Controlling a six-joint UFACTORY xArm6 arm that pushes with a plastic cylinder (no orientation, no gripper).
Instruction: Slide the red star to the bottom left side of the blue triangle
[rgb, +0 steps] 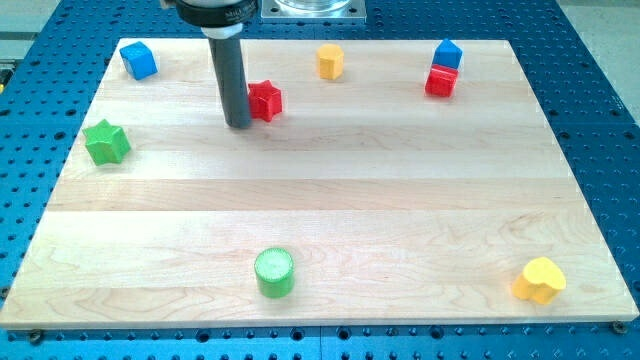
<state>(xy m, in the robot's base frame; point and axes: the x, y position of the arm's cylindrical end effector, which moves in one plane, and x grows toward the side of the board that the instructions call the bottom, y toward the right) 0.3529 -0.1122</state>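
The red star (266, 100) lies near the view's top, left of centre on the wooden board (330, 200). My tip (238, 124) stands right beside it on its left, touching or nearly touching. The blue triangle (448, 53) sits at the view's top right, with a red block (441, 81) right below it. The star is far to the left of the blue triangle.
A blue cube (139, 60) sits at the top left, a green star (107, 142) at the left edge, a yellow hexagon-like block (330, 61) at top centre, a green cylinder (274, 272) at bottom centre, a yellow heart-like block (540, 279) at bottom right.
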